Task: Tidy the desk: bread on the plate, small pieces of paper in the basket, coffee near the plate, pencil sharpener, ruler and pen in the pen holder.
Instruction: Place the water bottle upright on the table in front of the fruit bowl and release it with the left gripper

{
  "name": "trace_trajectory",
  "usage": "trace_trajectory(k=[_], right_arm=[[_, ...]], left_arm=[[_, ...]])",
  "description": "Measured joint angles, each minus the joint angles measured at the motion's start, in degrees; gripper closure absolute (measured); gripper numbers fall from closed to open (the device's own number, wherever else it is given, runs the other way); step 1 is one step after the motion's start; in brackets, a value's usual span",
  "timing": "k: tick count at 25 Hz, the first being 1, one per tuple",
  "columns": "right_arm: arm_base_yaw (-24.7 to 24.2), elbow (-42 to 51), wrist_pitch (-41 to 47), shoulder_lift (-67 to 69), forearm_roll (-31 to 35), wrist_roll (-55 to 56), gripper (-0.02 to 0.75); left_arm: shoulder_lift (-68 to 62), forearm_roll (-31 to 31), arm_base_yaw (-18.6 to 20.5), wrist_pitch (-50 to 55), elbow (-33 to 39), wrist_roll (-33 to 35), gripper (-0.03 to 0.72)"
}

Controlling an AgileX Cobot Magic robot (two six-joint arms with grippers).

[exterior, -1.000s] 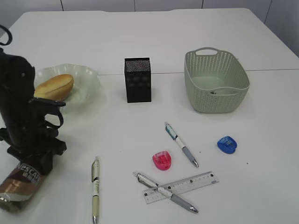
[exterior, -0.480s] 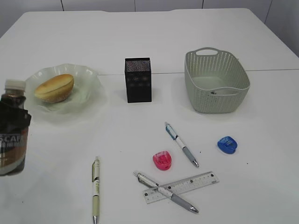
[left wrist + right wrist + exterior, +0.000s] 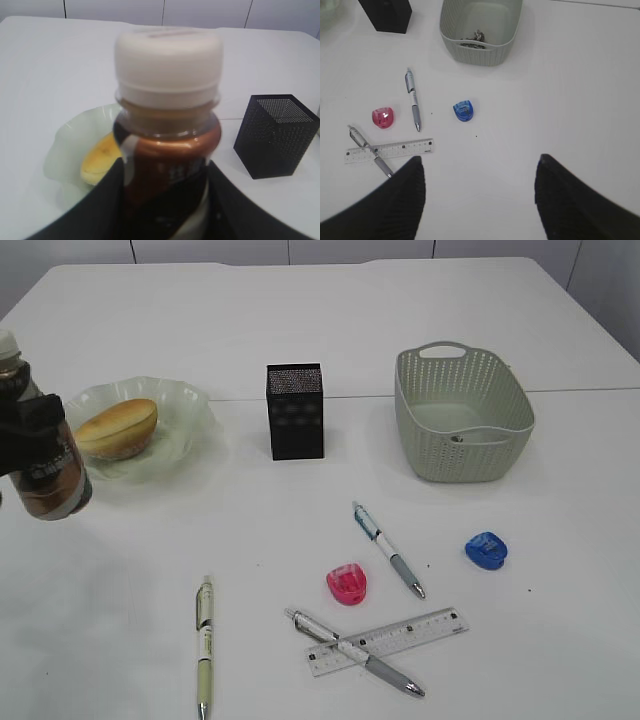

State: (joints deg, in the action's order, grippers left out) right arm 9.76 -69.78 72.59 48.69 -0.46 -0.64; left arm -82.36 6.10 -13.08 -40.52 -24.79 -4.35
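My left gripper is shut on the brown coffee bottle with its white cap and holds it nearly upright just left of the green plate. The bread lies on that plate. The black mesh pen holder stands mid-desk and the grey-green basket to its right, with paper wads inside. A clear ruler, a pink sharpener, a blue sharpener and three pens lie in front. My right gripper is open and empty above the desk.
The white desk has a seam running across behind the pen holder. One pen lies across the ruler. The pen holder also shows right of the bottle in the left wrist view.
The left gripper has carried the coffee bottle from the desk's front left corner up and back to beside the plate, turning it upright. Nothing else has moved.
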Motion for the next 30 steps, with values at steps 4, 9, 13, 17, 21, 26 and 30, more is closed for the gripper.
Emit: trace_trajectory(k=[4,9,13,17,21,26,30], right_arm=[[0.4,0.0,0.0,0.0,-1.4,-0.1,0.234],[2.4,0.0,0.0,0.0,-4.3,-0.3,0.234],[2.5,0.0,0.0,0.0,-5.4,-0.3,0.234],[2.5,0.0,0.0,0.0,-5.6,-0.3,0.234],[2.5,0.0,0.0,0.0,-5.6,-0.3,0.234],[2.5,0.0,0.0,0.0,-5.7,-0.4,0.234],[2.5,0.0,0.0,0.0,-6.0,-0.4,0.234]], left_arm=[[-11.0,0.0,0.0,-14.8,0.0,0.0,0.407],[-20.6,0.2,0.1,-21.5,-0.2,0.0,0.407],[-24.1,0.2,0.1,-21.6,-1.8,0.0,0.407],[-26.6,0.2,0.1,-22.2,-4.2,0.0,0.407],[-29.5,0.2,0.1,-22.3,-6.1,0.0,0.407],[-31.6,0.2,0.1,-23.5,-6.4,0.0,0.407],[-31.8,0.0,0.1,-23.7,-6.4,0.0,0.407]])
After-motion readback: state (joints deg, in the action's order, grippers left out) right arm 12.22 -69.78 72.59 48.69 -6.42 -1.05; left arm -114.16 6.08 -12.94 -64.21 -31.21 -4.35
